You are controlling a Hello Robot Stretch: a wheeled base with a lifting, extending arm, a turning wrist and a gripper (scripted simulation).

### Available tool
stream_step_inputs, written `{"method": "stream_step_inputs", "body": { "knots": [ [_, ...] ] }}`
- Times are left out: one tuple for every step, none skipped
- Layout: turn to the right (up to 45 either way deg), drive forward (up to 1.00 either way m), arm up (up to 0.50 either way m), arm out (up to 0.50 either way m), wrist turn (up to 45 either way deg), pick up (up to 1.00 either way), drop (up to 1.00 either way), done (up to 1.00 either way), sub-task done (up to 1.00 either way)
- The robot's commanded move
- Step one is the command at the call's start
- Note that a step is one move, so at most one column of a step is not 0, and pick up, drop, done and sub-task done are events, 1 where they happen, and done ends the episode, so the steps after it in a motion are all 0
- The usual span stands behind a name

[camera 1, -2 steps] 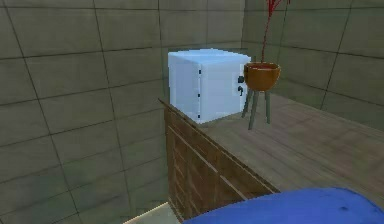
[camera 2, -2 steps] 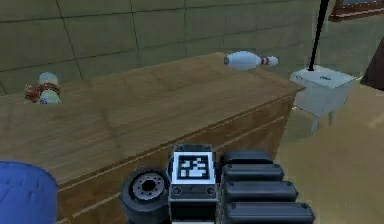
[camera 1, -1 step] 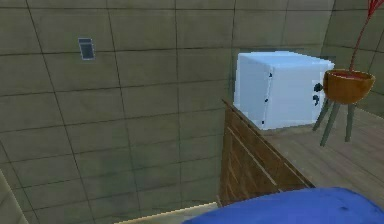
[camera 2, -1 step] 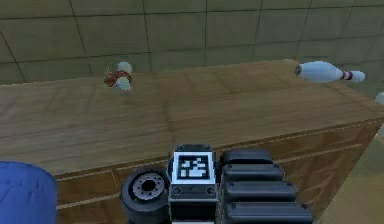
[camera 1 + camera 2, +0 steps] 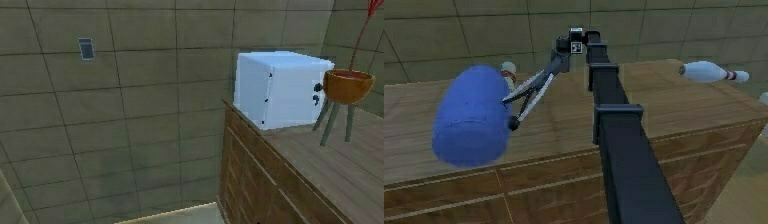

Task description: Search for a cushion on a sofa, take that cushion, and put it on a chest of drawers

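A small white-and-red object (image 5: 508,69) is mostly hidden behind the cushion (image 5: 472,115). The cushion is a plump blue roll at the end effector (image 5: 510,112) fingertips, seen against the chest of drawers (image 5: 674,105) surface. Whether it is gripped or resting cannot be told.

Wood dresser (image 5: 300,165) w/ white box (image 5: 283,88), brown pot (image 5: 348,85).

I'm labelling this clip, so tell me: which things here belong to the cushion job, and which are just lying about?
Belonging to the job:
- blue cushion
- gripper
- wooden chest of drawers

Just lying about:
- white box
- brown bowl on a stand
- bowling pin
- wall plate
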Motion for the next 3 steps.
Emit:
{"method": "stream_step_inputs", "body": {
  "knots": [
    [0.0, 0.0, 0.0, 0.0, 45.0, 0.0, 0.0, 0.0, 0.0],
    [0.0, 0.0, 0.0, 0.0, 30.0, 0.0, 0.0, 0.0, 0.0],
    [0.0, 0.0, -0.12, 0.0, 0.0, 0.0, 0.0, 0.0, 0.0]
  ]
}}
